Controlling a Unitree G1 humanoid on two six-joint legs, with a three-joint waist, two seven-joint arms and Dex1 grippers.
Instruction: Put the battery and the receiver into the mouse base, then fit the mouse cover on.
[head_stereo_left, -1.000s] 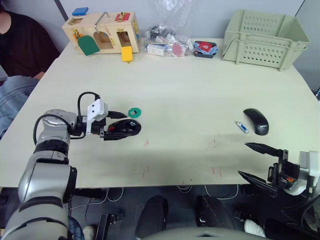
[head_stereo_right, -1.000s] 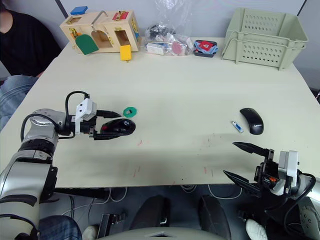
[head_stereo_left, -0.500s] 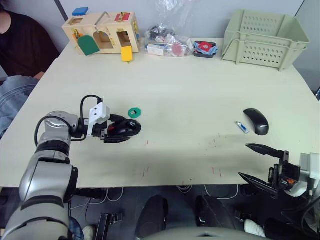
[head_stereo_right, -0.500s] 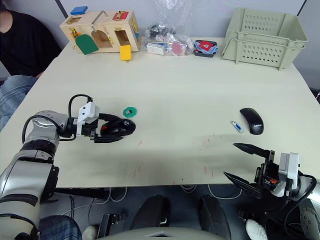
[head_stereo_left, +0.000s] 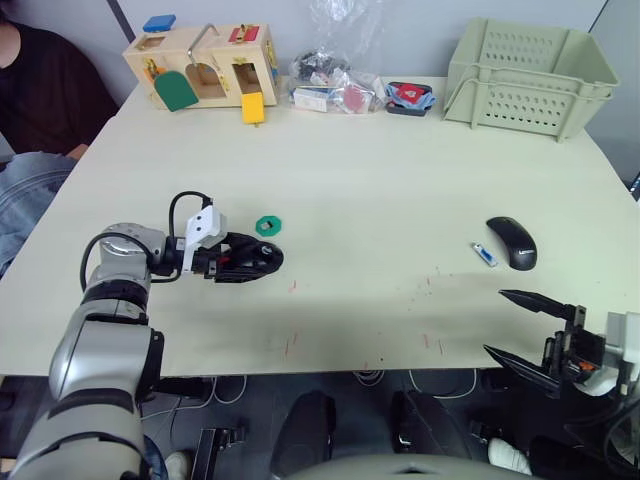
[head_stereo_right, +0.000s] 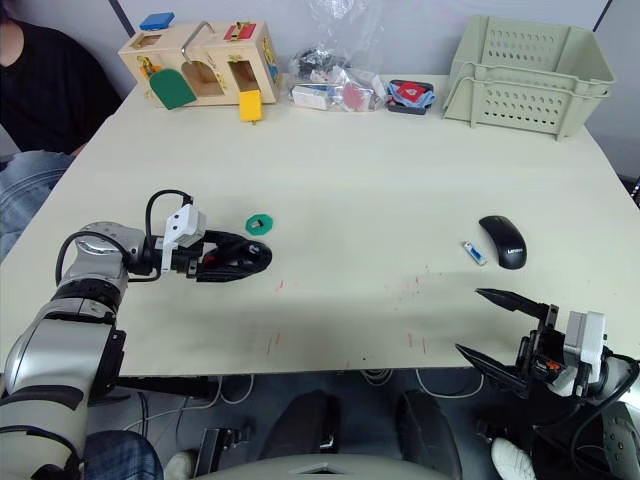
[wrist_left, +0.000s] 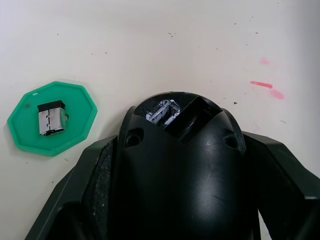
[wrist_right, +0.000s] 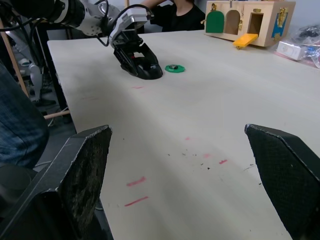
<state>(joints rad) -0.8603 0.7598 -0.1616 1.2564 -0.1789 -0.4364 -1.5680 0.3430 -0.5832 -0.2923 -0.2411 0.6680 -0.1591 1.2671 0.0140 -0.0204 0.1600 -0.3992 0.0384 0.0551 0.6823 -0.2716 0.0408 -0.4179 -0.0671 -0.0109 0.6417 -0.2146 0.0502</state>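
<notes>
left tool (head_stereo_left: 243, 265) gripping black mouse base (wrist_left: 185, 165), compartment open

Wooden toy house (head_stereo_left: 203, 62); crate (head_stereo_left: 530, 72); bags (head_stereo_left: 335, 85).

Light was bright and even across the pale table (head_stereo_left: 400, 180), seemingly from overhead, leaving only soft, short shadows and no harsh glare. In the left wrist view the mouse base (wrist_left: 185, 165) was so dark that its surface detail was mostly lost, save for faint sheen on its curves. The right wrist view's near fingers (wrist_right: 82, 170) were slightly blurred, the far background softer.
</notes>
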